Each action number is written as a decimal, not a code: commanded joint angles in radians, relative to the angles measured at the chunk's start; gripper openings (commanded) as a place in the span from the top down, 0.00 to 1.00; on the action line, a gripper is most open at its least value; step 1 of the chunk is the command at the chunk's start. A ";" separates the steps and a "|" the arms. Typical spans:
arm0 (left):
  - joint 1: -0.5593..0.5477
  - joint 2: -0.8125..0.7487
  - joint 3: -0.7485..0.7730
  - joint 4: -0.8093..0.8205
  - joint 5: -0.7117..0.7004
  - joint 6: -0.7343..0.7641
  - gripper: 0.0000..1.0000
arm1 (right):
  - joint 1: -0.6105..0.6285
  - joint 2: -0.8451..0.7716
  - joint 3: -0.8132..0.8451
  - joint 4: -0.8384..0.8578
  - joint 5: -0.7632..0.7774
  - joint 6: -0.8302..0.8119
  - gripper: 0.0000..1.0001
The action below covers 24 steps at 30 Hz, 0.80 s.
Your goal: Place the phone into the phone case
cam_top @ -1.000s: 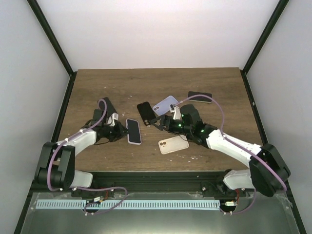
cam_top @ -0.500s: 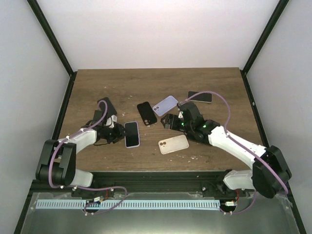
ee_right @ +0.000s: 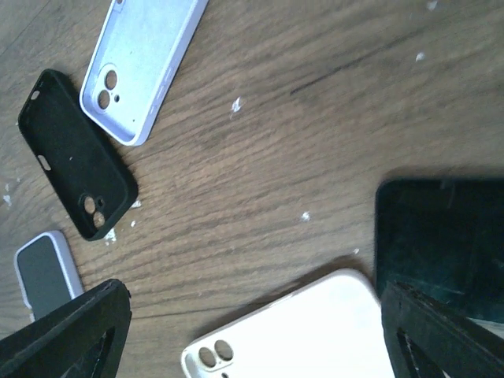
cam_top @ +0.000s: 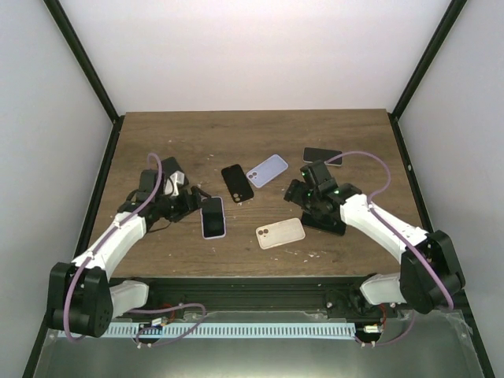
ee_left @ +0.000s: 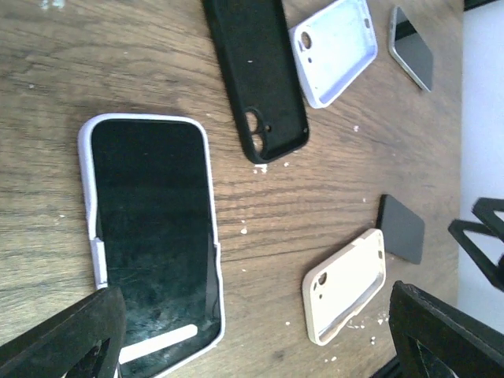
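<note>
1. On the near part of the table (cam_top: 157, 142), a beige case (cam_top: 280, 232) lies where it lay 1 second ago. A dark phone (ee_right: 441, 244) lies flat just to its right, under the right arm.
2. Left of the beige case, the phone (cam_top: 213, 217) lies screen up inside a pale lilac phone case (ee_left: 85, 205). It rests free on the wood. 1 second ago its far end leaned left; now it sits a little further left and straighter.
3. Its long axis runs near to far, almost square to the table's front edge. The screen is dark, so I cannot tell which end is the top.
4. The left gripper (cam_top: 194, 202) was pinched at the phone's left edge 1 second ago. It now sits just left of the phone's far end, jaws spread wide, holding nothing.
5. The right gripper (cam_top: 294, 195) is wide and empty beyond the beige case. It has drawn back to the right, away from the black case (cam_top: 237, 183).
6. Farther off, the black case and an empty lilac case (cam_top: 267, 170) lie side by side, unmoved.
7. Farthest away, a black phone (cam_top: 323, 156) lies flat on the right.
</note>
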 commanded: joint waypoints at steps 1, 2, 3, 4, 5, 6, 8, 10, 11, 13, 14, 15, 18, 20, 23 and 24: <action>-0.008 -0.032 0.039 -0.049 0.055 0.053 0.08 | -0.045 -0.015 0.015 0.013 0.047 -0.156 0.12; -0.012 -0.038 0.042 -0.053 0.062 0.056 0.09 | -0.061 -0.011 0.016 0.011 0.048 -0.197 0.12; -0.021 -0.047 0.042 -0.055 0.070 0.061 0.09 | -0.083 -0.005 0.017 0.009 0.024 -0.235 0.12; -0.032 -0.054 0.041 -0.055 0.075 0.068 0.10 | -0.106 0.005 0.016 0.006 -0.006 -0.262 0.12; -0.045 -0.060 0.041 -0.055 0.076 0.074 0.11 | -0.127 0.016 0.013 0.002 -0.031 -0.285 0.12; -0.067 -0.064 0.042 -0.056 0.073 0.078 0.12 | -0.142 0.032 0.012 -0.009 -0.040 -0.301 0.12; -0.102 -0.062 0.046 -0.057 0.072 0.086 0.13 | -0.160 0.057 0.012 -0.041 -0.019 -0.338 0.12; -0.130 -0.053 0.049 -0.055 0.073 0.093 0.15 | -0.171 0.078 0.015 -0.056 -0.006 -0.410 0.12; -0.140 -0.049 0.041 -0.048 0.075 0.092 0.17 | -0.173 0.087 0.020 -0.052 -0.004 -0.473 0.11; -0.150 -0.042 0.026 -0.016 0.089 0.084 0.20 | -0.174 0.109 0.046 -0.057 -0.001 -0.564 0.11; -0.154 -0.037 0.018 0.003 0.093 0.073 0.21 | -0.174 0.132 0.075 -0.073 0.006 -0.598 0.10; -0.157 -0.033 0.011 0.017 0.098 0.065 0.22 | -0.174 0.156 0.105 -0.113 0.014 -0.626 0.10; -0.171 -0.027 0.001 0.034 0.110 0.053 0.23 | -0.173 0.253 0.166 -0.179 -0.011 -0.762 0.11; -0.175 -0.029 -0.002 0.035 0.124 0.048 0.23 | -0.173 0.312 0.180 -0.203 0.040 -0.833 0.15; -0.176 -0.051 -0.003 0.020 0.121 0.055 0.23 | -0.172 0.333 0.171 -0.216 -0.003 -1.005 0.13; -0.176 -0.059 -0.002 0.012 0.118 0.060 0.23 | -0.173 0.323 0.170 -0.210 0.018 -1.045 0.13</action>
